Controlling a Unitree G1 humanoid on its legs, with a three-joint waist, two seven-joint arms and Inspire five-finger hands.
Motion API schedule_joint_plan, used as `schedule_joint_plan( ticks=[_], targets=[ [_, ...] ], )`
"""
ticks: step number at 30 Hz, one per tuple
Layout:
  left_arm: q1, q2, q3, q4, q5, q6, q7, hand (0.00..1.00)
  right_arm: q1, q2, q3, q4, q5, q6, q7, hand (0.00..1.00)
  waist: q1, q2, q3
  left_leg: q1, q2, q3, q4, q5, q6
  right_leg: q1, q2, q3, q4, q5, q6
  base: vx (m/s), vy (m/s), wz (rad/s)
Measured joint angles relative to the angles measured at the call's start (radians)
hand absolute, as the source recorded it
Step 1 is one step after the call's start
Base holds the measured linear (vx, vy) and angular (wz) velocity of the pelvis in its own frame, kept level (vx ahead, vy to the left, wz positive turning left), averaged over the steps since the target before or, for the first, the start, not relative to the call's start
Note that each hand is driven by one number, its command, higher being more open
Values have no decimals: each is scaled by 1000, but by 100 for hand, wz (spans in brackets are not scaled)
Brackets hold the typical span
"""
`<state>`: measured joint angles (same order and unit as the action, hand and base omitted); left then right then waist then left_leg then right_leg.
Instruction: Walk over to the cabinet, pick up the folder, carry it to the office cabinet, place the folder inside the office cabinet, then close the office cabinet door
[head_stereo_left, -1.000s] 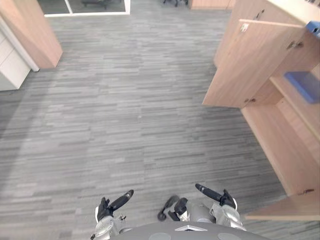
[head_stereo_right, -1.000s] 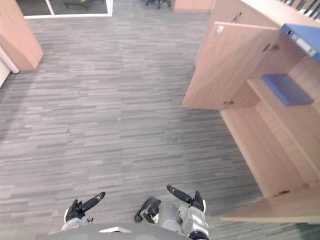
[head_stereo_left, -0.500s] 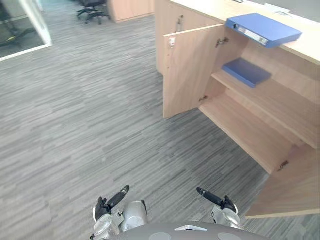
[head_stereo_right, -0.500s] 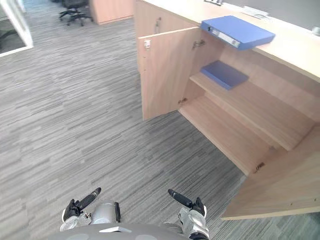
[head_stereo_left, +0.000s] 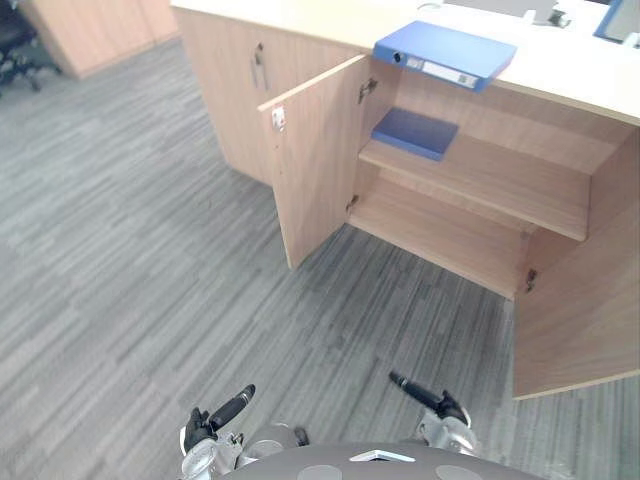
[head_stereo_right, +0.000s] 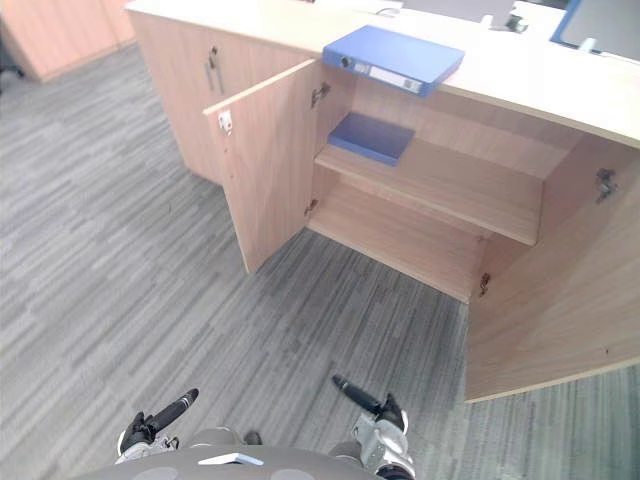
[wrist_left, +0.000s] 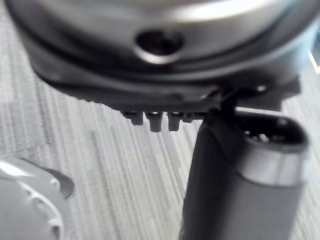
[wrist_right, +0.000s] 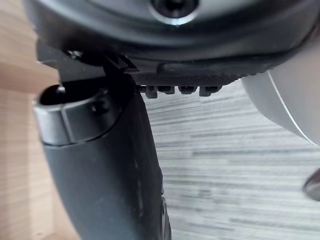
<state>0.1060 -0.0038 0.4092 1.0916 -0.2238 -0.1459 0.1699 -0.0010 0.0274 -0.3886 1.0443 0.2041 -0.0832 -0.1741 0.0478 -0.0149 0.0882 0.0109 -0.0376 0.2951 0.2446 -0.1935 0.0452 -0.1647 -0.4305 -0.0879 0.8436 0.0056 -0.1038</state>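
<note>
Silver-grey arms (head_stereo_left: 450, 438), dark left hand (head_stereo_left: 222, 415) and right hand (head_stereo_left: 425, 398), seemingly matte.

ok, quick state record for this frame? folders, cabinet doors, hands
folder on top: blue, lying flat on the cabinet's top, over the open compartment
folder on shelf: blue, flat on the upper shelf
cabinet: left door and right door both open
left hand: low, open, holding nothing
right hand: low, open, holding nothing
</note>
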Motion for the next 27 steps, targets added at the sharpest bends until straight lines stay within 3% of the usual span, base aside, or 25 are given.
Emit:
schedule_joint_plan(
  ticks=[2, 4, 5, 6, 7, 8, 10, 11, 12, 13, 14, 15, 16, 19, 22, 23, 24, 25, 26, 27],
  targets=[
    [25, 6, 3, 1, 2, 0, 0, 100, 2, 0, 0, -11, 0, -9, 0, 100, -12, 3, 0, 78, -18, 19, -49, -6, 10, -45, -11, -65, 121, 0, 1, 164, 215, -29],
    [39, 4, 24, -1, 10, 7, -6, 100, 5, 8, 0, -20, -1, -17, 0, 100, -14, -4, -3, 121, -26, 32, -84, -6, 10, -74, -7, -162, 149, -4, 7, 167, 87, -21],
    [39, 2, 32, -2, 12, 18, -9, 100, 5, 8, 0, -23, -2, -18, -1, 100, -20, -1, -3, 136, -22, 35, -101, -6, 9, -75, -7, -196, 150, -26, 29, 203, 14, -28],
    [41, 2, 36, -2, 25, 19, -7, 100, 4, 8, 0, -23, -4, -18, -1, 100, -18, -2, -2, 147, -16, 48, -111, -6, 8, -80, -3, -229, 142, -98, 83, 211, -9, -36],
    [41, 3, 38, -2, 31, 21, -4, 100, -1, 8, -5, -21, -5, -18, -1, 100, -16, -2, 5, 157, -13, 57, -117, -6, 8, -77, -1, -257, 128, -137, 92, 189, -59, -58],
    [43, 1, 37, 0, 34, 23, 0, 100, -17, 6, -16, -18, -6, -15, -4, 100, -16, 7, 17, 176, 7, 68, -126, -6, 8, -66, 18, -326, 72, -202, 107, 141, -115, -53],
    [37, 1, 30, -3, 35, 24, -1, 100, -18, 11, -13, -19, -22, -12, -4, 100, -16, 9, 30, 197, 34, 68, -127, -6, 8, -50, 52, -415, -61, -226, 109, 138, -192, -39],
    [21, 3, 30, -2, 35, 24, 0, 100, -18, 14, -8, -21, -36, -12, -3, 100, -16, 4, 47, 220, 42, 66, -129, -13, -4, -45, 53, -444, -133, -223, 114, 175, -288, -10],
    [10, 3, 29, -5, 39, 21, 0, 100, -19, 14, 4, -23, -37, -12, -4, 100, -17, -7, 49, 233, 48, 61, -131, -33, -51, -44, 52, -456, -231, -205, 137, 193, -308, -6],
    [8, 8, 29, -12, 39, 18, -1, 100, -18, 16, 9, -19, -39, -9, -4, 100, -11, -20, 51, 245, 45, 62, -134, -38, -66, -40, 49, -453, -293, -179, 142, 179, -278, -10],
    [3, -3, 20, -6, 47, 19, -2, 100, -12, 9, 9, -14, -39, -6, -2, 100, 1, -15, 50, 266, 69, 50, -144, -57, -87, -21, 79, -463, -287, -183, 115, 153, -225, -13],
    [3, -10, 17, -7, 52, 19, -4, 100, -11, 5, 8, -9, -38, -2, -3, 100, 1, -1, 43, 266, 83, 47, -150, -58, -93, -16, 93, -478, -291, -194, 113, 204, -243, -2],
    [1, -19, 7, -12, 71, 20, -9, 100, -13, 2, 8, -9, -38, -1, -8, 100, -2, 9, 42, 270, 95, 39, -163, -52, -115, -12, 107, -491, -280, -218, 108, 216, -218, 12],
    [-20, -37, -9, -23, 97, 22, -9, 100, -15, -2, 8, -8, -39, 8, -4, 100, -3, 8, 41, 300, 120, 16, -204, -51, -127, -6, 122, -510, -231, -291, 104, 179, -183, 12],
    [-20, -41, -10, -24, 118, 22, -20, 100, -14, -2, 9, 3, -39, 12, -1, 100, -11, 7, 23, 320, 163, 9, -190, -96, -138, 15, 150, -518, -193, -365, 111, 196, -174, 6],
    [0, -40, 0, -24, 112, 23, -20, 100, -9, 0, 8, 5, -37, 16, -1, 100, -13, 23, 5, 305, 190, 0, -120, -113, -117, 35, 183, -526, -219, -378, 110, 257, -119, 3],
    [-2, -37, 10, -25, 108, 23, -20, 100, -9, -4, 9, 9, -37, 18, -2, 100, -16, 20, 5, 278, 207, -12, -49, -117, -118, 48, 199, -528, -239, -379, 108, 292, -109, -5],
    [-10, -36, 19, -33, 109, 23, -20, 100, -8, -2, 12, 17, -36, 21, -2, 100, -18, 13, 1, 209, 237, -42, 107, -119, -119, 71, 225, -530, -280, -377, 105, 314, -120, -21],
    [-11, -34, 30, -46, 108, 23, -19, 100, -6, -4, 24, 17, -36, 23, -1, 100, -17, 20, 4, 102, 285, -90, 355, -90, -102, 119, 272, -525, -343, -356, 96, 397, -117, -49],
    [-13, -33, 31, -49, 100, 24, -19, 100, -8, -14, 43, 23, -31, 22, -2, 100, -10, 33, 12, 17, 331, -122, 582, -36, -104, 166, 315, -503, -396, -343, 88, 349, -53, -66]
  ],
)
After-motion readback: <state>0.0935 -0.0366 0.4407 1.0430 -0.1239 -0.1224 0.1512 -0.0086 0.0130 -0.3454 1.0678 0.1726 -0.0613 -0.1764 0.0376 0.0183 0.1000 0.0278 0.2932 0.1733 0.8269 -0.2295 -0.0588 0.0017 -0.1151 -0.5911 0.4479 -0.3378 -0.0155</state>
